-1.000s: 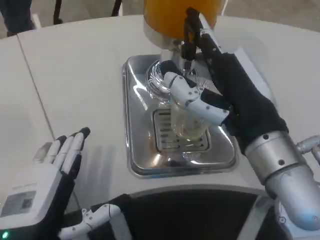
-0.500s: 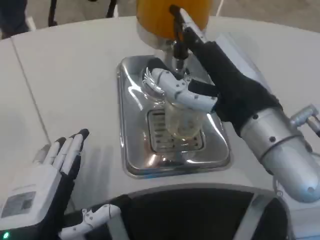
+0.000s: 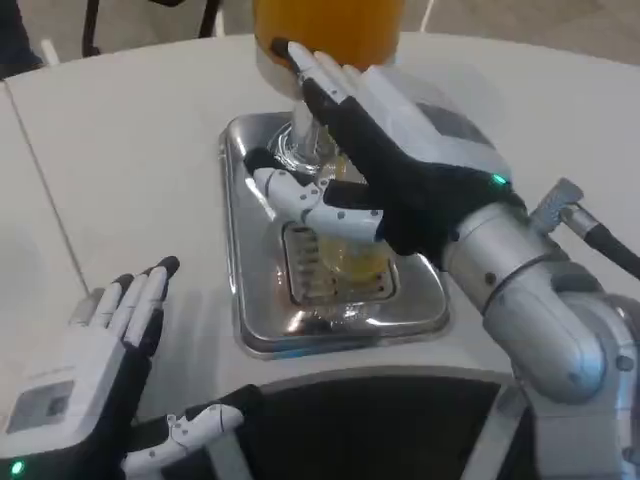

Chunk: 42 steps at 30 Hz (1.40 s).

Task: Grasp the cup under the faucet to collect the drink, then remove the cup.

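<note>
A clear cup [image 3: 347, 258] stands on the grille of the steel drip tray [image 3: 236, 262], below the orange drink tank [image 3: 325, 25]. Yellow drink shows in its lower part. My right hand [image 3: 400, 175] is held open above the cup: the thumb hides part of its rim and the fingers reach past it toward the dispenser's foot [image 3: 298, 150]. The hand covers the faucet. At the lower left, my left hand [image 3: 95, 360] is held above the table with its fingers apart and holds nothing.
The white round table [image 3: 130, 150] spreads to the left and behind the tray. Its curved front edge runs just below the tray. A seam in the tabletop crosses the far left.
The whole picture has shifted left, so the camera moved. My right hand has turned further over the cup and now hides the faucet. The cup's contents look more yellow. The left hand stays put.
</note>
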Available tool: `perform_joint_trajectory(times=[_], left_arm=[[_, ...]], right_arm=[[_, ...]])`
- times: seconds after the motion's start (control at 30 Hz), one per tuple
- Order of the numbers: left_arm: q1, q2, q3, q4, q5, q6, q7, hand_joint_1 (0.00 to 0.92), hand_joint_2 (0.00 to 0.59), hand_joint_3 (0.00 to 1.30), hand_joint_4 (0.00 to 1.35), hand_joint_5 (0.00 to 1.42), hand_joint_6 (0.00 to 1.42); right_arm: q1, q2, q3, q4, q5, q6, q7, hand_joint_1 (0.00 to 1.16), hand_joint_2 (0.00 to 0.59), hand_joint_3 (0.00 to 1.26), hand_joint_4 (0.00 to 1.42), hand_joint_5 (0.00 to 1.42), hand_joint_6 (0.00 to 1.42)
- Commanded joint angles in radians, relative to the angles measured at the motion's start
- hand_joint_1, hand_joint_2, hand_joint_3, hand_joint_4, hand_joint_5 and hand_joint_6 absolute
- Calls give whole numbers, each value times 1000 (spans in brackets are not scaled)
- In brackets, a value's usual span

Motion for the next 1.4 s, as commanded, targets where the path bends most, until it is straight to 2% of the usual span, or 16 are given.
perform_joint_trajectory(times=[0.03,0.33,0.43,0.57,0.87,1.0,1.3,1.4], left_arm=[[-5,-8,-10,16,-9,-1,5,59,76,0,0,0,0],[-118,-47,-15,83,-38,29,8,272,75,0,0,0,0],[-167,-62,-23,111,-54,28,12,292,67,0,0,0,0],[-202,-73,-34,130,-62,26,17,298,66,0,0,0,0],[-245,-99,-75,138,-75,21,21,297,62,0,0,0,0],[-261,-104,-86,149,-74,27,24,297,58,0,0,0,0],[-309,-128,-132,189,-50,43,44,296,55,0,0,0,0],[-320,-134,-141,196,-48,50,49,296,55,0,0,0,0]], right_arm=[[41,5,24,-9,-30,10,81,271,469,14,0,0,0],[46,28,4,-7,-89,-1,148,309,489,24,0,0,0],[55,38,-7,3,-84,-13,150,327,501,24,0,0,0],[62,36,-7,1,-105,-33,160,350,494,24,0,0,0],[59,61,-33,0,-116,-43,192,380,503,24,0,0,0],[53,58,-36,7,-126,-54,214,384,503,24,0,0,0],[105,92,-86,2,-115,-84,179,393,500,24,0,0,0],[141,108,-120,-16,-102,-97,145,398,497,24,0,0,0]])
